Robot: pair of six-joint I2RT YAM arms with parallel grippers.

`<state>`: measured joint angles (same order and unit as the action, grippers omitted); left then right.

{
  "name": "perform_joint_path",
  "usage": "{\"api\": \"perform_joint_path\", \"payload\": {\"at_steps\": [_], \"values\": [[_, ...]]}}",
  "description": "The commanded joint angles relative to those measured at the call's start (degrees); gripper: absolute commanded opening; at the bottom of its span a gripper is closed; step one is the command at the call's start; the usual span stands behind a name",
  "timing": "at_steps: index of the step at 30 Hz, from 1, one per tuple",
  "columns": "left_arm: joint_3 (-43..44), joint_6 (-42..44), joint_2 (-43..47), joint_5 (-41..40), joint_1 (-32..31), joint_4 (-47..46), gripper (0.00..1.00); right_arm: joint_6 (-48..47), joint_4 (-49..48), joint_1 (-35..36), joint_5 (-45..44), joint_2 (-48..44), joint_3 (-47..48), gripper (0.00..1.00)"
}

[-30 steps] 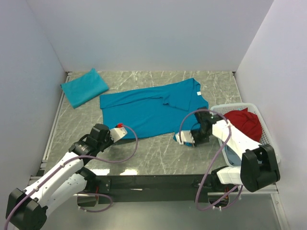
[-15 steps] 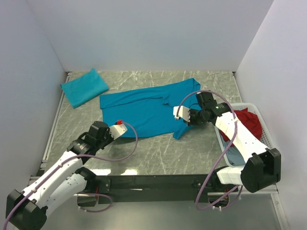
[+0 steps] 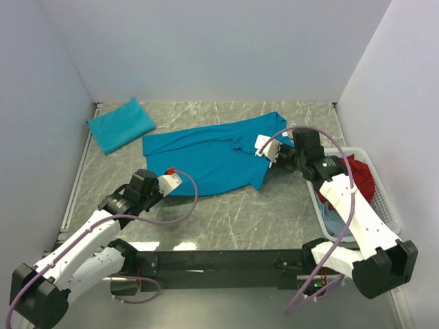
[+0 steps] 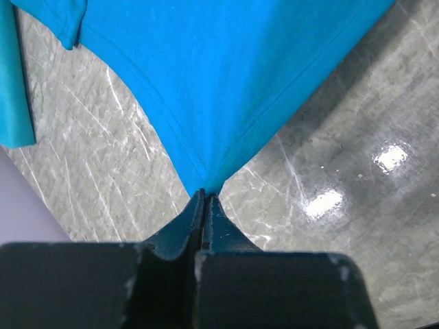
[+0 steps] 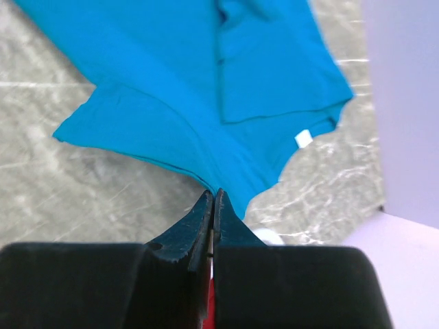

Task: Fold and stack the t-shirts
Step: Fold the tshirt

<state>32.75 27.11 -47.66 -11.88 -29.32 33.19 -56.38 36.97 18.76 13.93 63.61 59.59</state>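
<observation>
- Both pincers are clamping cloth. The left pincer [image 4: 204, 197] is biting the near-left corner of the spread t-shirt [image 3: 206, 154], and the right pincer [image 5: 213, 195] is biting its near-right edge. Jaws are fully clenched on fabric in both wrist views.
- That shirt is lying across the middle of the table [image 3: 240, 216], long axis left to right, with the white neck label [image 5: 302, 139] at the far-right end. The near-right edge is hanging raised under the right pincer; the left corner is sitting low.
- The folded t-shirt [image 3: 120, 125] is sitting in the far-left corner, well apart. I'm reading that as the stack spot.
- My read: you're doing the lengthwise fold, near edge over to far edge. Be lifting the left to match the right so the hem [image 4: 175, 140] is travelling level, and be moving both pincers far together with the edge taut, not stretched.
- Be laying it edge on edge before releasing. Cloth is bunching near the collar, so a skewed drop is likely adding wrinkles.
- The fabric is a thin, soft teal knit, draping into a cone from each pinch, with the hem stitching showing. The table is glossy grey marble-look and glaring, so the cloth is probably sliding easily on it.
- Be watching the right arm: the white slatted basket [image 3: 383, 195] holding red cloth [image 3: 360, 178] is sitting just beside it.
</observation>
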Motion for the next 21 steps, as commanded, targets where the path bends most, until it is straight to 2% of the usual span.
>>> {"api": "perform_joint_path", "payload": {"at_steps": [1, 9, 21], "values": [[2.93, -1.89, -0.59, -1.04, 0.23, 1.00, 0.00, 2.68, -5.59, -0.48, -1.45, -2.53, -0.97, 0.00], [4.07, -2.68, -2.00, -1.13, 0.23, 0.39, 0.00, 3.47, -8.05, -1.89, -1.37, -2.27, -1.94, 0.00], [5.04, -3.38, -5.60, -1.83, 1.11, -2.43, 0.00, 4.88, -11.04, -3.20, -1.80, 6.95, 4.74, 0.00]]}}
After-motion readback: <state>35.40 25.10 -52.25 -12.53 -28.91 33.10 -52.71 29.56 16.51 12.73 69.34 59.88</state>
